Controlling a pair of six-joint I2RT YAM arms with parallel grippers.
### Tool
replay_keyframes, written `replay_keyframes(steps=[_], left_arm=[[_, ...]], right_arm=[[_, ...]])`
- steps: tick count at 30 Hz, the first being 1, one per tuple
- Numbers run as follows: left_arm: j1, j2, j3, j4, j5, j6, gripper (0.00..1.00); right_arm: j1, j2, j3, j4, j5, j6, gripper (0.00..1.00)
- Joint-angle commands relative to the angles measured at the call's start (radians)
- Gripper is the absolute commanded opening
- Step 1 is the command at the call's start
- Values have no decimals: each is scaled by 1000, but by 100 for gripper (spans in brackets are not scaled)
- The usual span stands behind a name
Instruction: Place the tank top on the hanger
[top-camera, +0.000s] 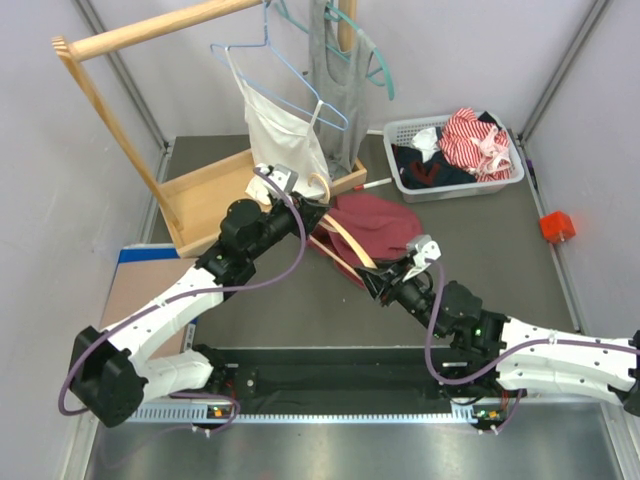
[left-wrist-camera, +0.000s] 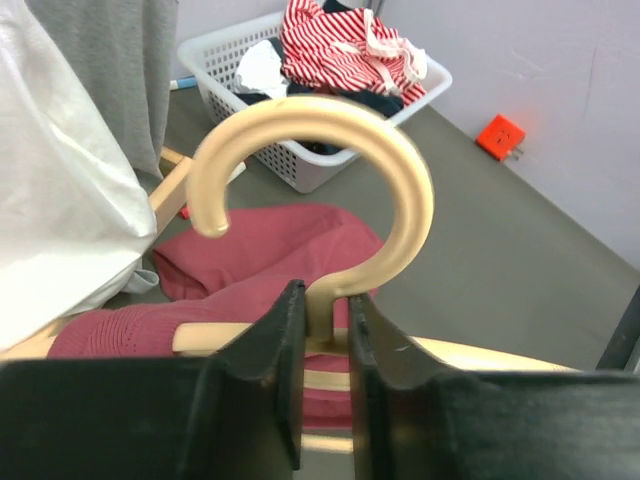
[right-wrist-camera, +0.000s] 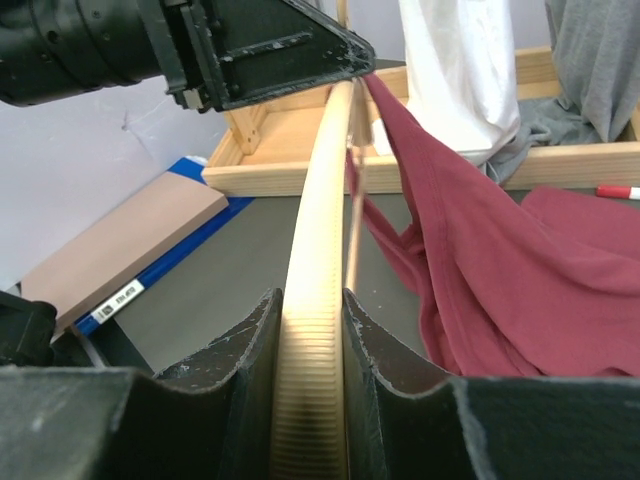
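Note:
The tan wooden hanger (top-camera: 345, 240) is held above the table between both arms. My left gripper (left-wrist-camera: 326, 310) is shut on the stem of its tan hook (left-wrist-camera: 400, 170). My right gripper (right-wrist-camera: 312, 310) is shut on the ribbed end of one hanger arm (right-wrist-camera: 318, 250). The maroon tank top (top-camera: 375, 222) lies bunched on the table under and beyond the hanger. In the right wrist view the tank top (right-wrist-camera: 480, 250) drapes off the hanger near the left gripper (right-wrist-camera: 250, 50). In the left wrist view it (left-wrist-camera: 250, 260) lies behind the hook.
A wooden rack (top-camera: 150, 40) stands at the back left with a white camisole (top-camera: 285, 130) on a blue wire hanger and a grey top (top-camera: 335, 70). A white basket (top-camera: 455, 150) of clothes is at the back right. An orange block (top-camera: 557, 226) and a cardboard sheet (top-camera: 140, 285) lie at the sides.

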Motion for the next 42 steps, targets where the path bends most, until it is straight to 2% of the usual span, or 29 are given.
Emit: replay_keyframes(steps=[1,3,10,13,14,17,20,23,27,30,31,34,42], left_arm=[[3,-18,-26,89,-17,26,5],[3,-25,-44,94,-28,33,0],[-3,-67,-116,115,-128,78,0],[-8,-87,-164,149,-157,105,0],[-11,-94,-174,158,-187,115,0],[-14,-108,-213,178,-223,142,0],[-18,-113,-243,190,-270,165,0],[-18,-113,-256,192,-280,170,0],[-18,-120,-276,213,-280,164,0],[-18,-123,-280,213,-274,162,0],[-18,-130,-283,215,-261,162,0],[-21,-149,-300,236,-235,167,0],[-20,-165,-316,242,-232,170,0]], right_arm=[[1,16,11,111,-36,15,0],[1,25,9,116,-32,23,0],[-1,83,15,102,1,44,0],[-1,97,26,79,11,57,14],[-1,97,31,59,13,57,35],[-1,94,54,-1,24,58,70],[-1,59,87,-93,60,49,83],[-4,5,121,-203,126,49,89],[-79,26,201,-396,143,127,90],[-238,100,209,-475,32,208,88],[-337,130,188,-475,-64,228,87],[-480,175,122,-408,-235,267,83],[-498,377,120,-306,-334,236,75]])
